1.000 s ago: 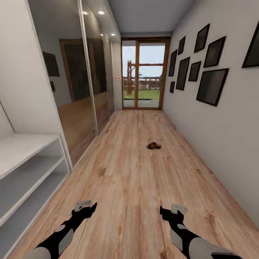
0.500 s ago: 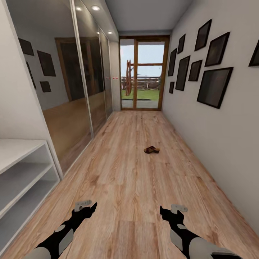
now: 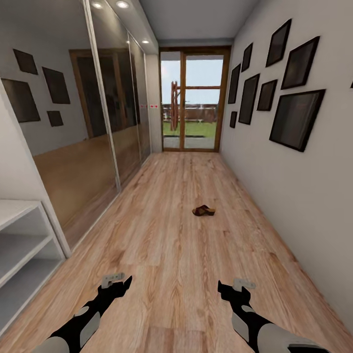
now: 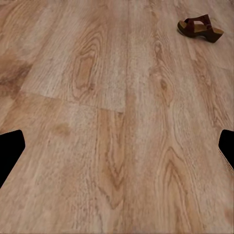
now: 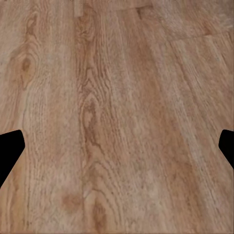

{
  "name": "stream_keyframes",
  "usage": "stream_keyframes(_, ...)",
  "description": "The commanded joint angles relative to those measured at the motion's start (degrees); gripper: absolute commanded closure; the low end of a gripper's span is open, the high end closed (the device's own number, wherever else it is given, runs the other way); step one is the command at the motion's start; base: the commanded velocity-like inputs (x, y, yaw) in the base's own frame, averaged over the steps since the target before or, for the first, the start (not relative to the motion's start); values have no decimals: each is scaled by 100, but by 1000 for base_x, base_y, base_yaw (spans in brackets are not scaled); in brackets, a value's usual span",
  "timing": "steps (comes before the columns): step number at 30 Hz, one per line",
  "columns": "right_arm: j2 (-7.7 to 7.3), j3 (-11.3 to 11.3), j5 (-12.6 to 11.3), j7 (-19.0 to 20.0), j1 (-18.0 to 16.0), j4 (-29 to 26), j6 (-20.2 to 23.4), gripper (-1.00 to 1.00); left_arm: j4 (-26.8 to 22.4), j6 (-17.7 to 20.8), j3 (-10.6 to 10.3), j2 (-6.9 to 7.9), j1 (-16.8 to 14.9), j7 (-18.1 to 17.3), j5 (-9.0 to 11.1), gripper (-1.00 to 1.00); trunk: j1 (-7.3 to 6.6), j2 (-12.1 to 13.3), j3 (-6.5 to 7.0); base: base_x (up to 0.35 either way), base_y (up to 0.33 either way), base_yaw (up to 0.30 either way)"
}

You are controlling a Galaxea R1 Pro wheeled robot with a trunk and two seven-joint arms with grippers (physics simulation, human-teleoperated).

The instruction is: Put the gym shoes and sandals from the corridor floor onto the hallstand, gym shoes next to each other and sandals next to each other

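A narrow corridor is seen: wood-plank corridor floor (image 3: 162,230), mirrored wardrobe doors (image 3: 93,132), framed pictures (image 3: 294,120), glass door (image 3: 191,108) at the end. One sandal (image 3: 203,211) lies mid-floor, well ahead; hallstand (image 3: 22,250) stands beside the left gripper (image 3: 119,283). Left and right gripper (image 3: 230,288) are held spread, empty

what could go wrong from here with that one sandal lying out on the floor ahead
The sandal lies alone mid-corridor on the corridor floor, so the base could roll over or nudge it on approach. Both the left hand and right hand are open and empty, well short of it; a low reach may scrape the planks. The hallstand sits off to the left, so carrying back needs a turn.
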Motion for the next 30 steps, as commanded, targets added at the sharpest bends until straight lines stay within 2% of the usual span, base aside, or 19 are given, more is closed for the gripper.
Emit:
stream_keyframes(1, 2, -22, -30, 9, -3, 4, -23, -100, 7, -23, -45, 5, -5, -11, 60, -100, 2, -2, -6, 340, -162, 0)
stream_keyframes(30, 9, -7, -30, 13, -4, 4, -25, -100, 6, -23, -45, 5, -5, -11, 60, -100, 2, -2, -6, 341, -162, 0)
